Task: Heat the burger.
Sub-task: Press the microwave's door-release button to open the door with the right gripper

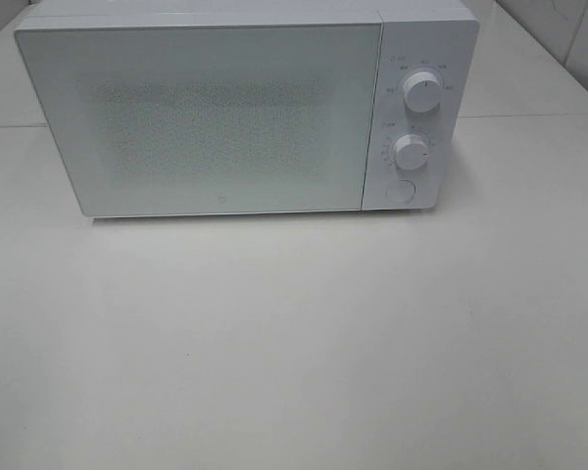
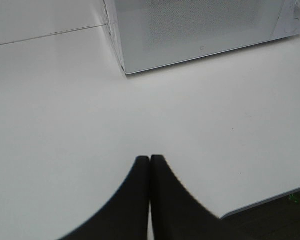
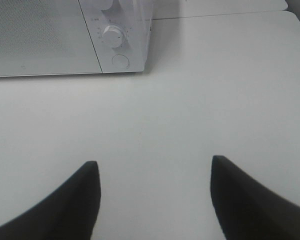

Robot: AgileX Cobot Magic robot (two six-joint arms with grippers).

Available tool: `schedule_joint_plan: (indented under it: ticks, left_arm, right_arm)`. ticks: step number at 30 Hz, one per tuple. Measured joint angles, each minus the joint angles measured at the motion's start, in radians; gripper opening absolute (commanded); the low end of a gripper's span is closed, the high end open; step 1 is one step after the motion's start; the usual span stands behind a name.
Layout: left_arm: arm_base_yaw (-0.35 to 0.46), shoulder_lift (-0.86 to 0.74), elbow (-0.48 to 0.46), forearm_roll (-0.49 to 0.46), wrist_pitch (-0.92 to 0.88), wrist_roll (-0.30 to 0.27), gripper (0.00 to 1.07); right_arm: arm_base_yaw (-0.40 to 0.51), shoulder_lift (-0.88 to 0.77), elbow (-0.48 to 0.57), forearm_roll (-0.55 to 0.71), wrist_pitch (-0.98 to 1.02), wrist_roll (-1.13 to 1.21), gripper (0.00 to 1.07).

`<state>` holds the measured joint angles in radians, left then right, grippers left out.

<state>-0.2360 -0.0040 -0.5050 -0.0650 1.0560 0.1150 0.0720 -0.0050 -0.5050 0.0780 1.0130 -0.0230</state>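
The burger is not in any view. A white microwave [image 1: 216, 108] stands at the back of the white table with its door shut; it also shows in the left wrist view [image 2: 200, 30] and the right wrist view [image 3: 45, 40]. Two white knobs [image 1: 420, 94] and a round door button [image 1: 400, 191] sit on its right panel. My left gripper [image 2: 150, 159] is shut and empty over the bare table, well in front of the microwave. My right gripper [image 3: 155, 167] is open and empty in front of the control panel. Neither gripper shows in the exterior high view.
The white table [image 1: 294, 343] spreads in front of the microwave. Its front edge [image 2: 260, 202] shows in the left wrist view, with dark floor beyond. A seam between table panels [image 2: 45, 35] runs beside the microwave.
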Motion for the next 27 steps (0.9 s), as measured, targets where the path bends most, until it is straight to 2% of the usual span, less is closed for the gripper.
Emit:
schedule_joint_plan:
  ticks: [14, 25, 27]
  left_arm:
    - [0.000, 0.000, 0.000, 0.000, 0.000, 0.000, 0.00]
    - [0.000, 0.000, 0.000, 0.000, 0.000, 0.000, 0.00]
    - [0.000, 0.000, 0.000, 0.000, 0.000, 0.000, 0.00]
  right_arm:
    - [0.000, 0.004, 0.000, 0.000, -0.001, 0.000, 0.61]
    - [0.000, 0.228, -0.011, 0.000, -0.065, -0.001, 0.61]
    - [0.000, 0.306, -0.011, 0.000, -0.132, -0.003, 0.61]
